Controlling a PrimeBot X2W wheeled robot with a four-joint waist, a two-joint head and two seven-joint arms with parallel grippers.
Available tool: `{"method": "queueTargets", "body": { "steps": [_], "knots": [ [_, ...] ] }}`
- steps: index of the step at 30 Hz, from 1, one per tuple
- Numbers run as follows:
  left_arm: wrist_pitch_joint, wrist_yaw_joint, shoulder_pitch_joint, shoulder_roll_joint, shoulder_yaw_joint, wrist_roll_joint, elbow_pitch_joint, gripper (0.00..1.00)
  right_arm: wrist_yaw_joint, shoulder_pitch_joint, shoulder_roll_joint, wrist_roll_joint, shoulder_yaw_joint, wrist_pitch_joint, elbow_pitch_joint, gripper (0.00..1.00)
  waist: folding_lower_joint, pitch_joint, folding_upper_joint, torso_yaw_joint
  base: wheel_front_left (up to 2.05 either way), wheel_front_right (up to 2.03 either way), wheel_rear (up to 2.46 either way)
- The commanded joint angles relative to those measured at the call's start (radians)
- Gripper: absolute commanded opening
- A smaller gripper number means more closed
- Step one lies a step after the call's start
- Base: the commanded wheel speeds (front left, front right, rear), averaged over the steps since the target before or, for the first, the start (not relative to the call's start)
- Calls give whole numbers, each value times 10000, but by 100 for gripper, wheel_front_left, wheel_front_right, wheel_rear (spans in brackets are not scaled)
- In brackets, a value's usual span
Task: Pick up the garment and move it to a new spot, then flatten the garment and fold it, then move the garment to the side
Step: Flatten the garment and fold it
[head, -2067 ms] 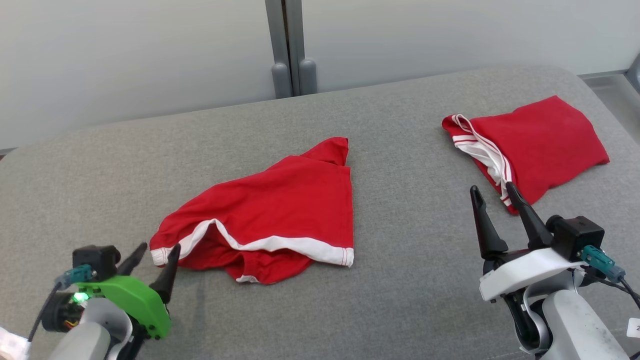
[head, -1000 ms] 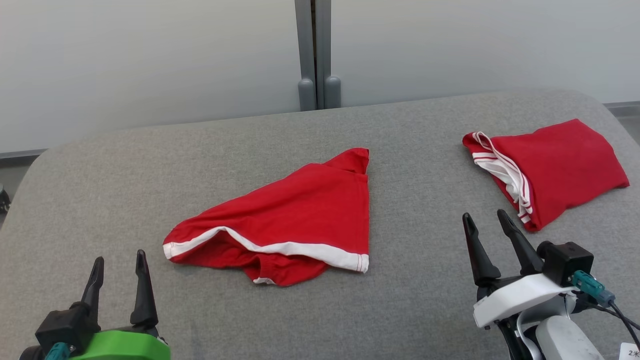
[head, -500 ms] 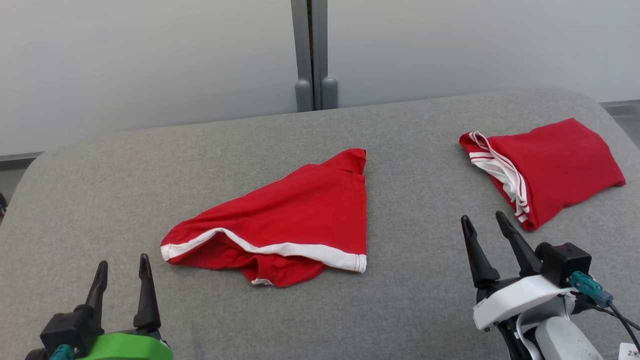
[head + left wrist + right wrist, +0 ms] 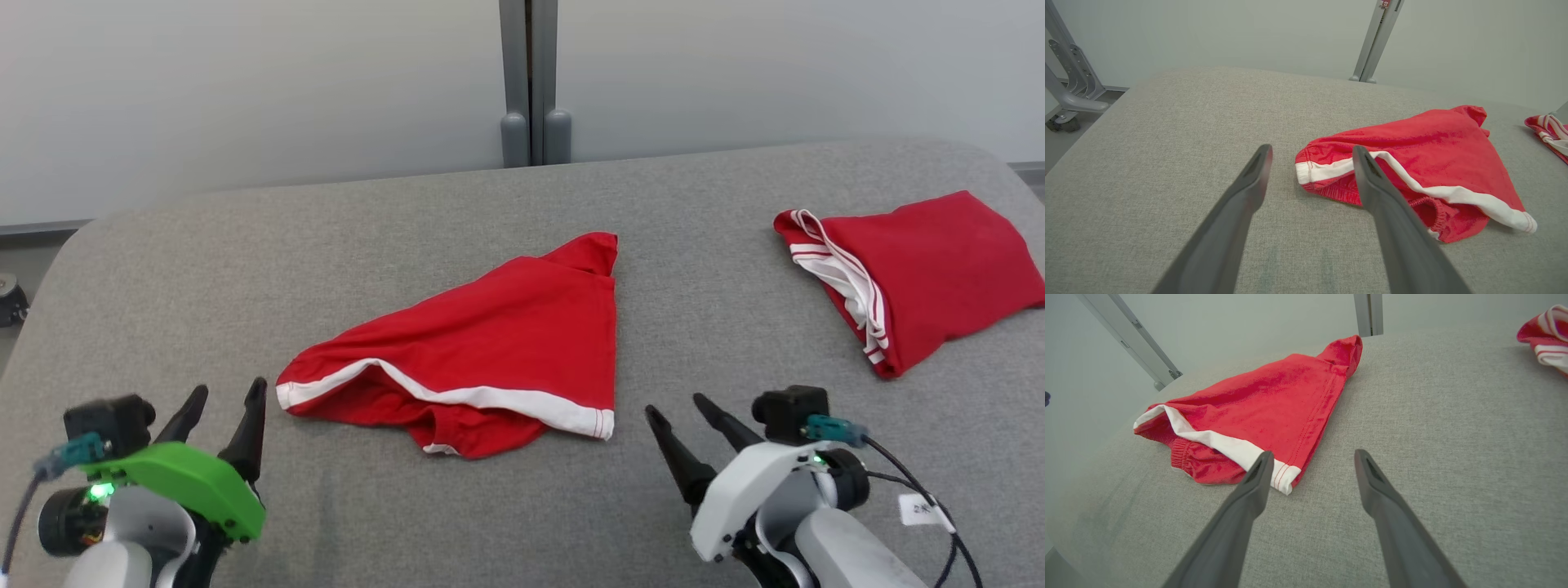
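Nothing is judged done yet: the garment (image 4: 482,343) is seen crumpled, ungripped, at the middle of the table (image 4: 204,269), and the left claw (image 4: 229,389) and right claw (image 4: 675,405) are held open at the table's near side.

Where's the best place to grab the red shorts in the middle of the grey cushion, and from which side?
Probably take the red shorts by the two corners of the white-trimmed hem, from the near side: left claw at one, right claw at the other. That edge faces the robot and gapes open.
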Motion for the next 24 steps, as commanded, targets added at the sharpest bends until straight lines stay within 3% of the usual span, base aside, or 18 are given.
{"method": "queueTargets", "body": {
  "steps": [1,5,9,24],
  "knots": [
    [465,-89,-450,40,31,-427,-7,100,-1,-286,20,290,237,334,188,100,0,167,-1,158,0,0,0],
    [2225,-247,-1403,377,-338,-1186,636,100,-1,-961,146,1094,862,999,813,100,0,560,-1,375,0,0,0],
    [3324,-342,-2444,526,-605,-1925,1651,100,-1,-1722,181,1654,1467,1469,1477,100,0,942,-1,443,0,0,0],
    [5092,-394,-4303,1183,-2177,-4064,3417,100,-1,-3179,212,3011,3210,1185,2616,98,0,1871,-1,13,0,0,0]
  ]
}}
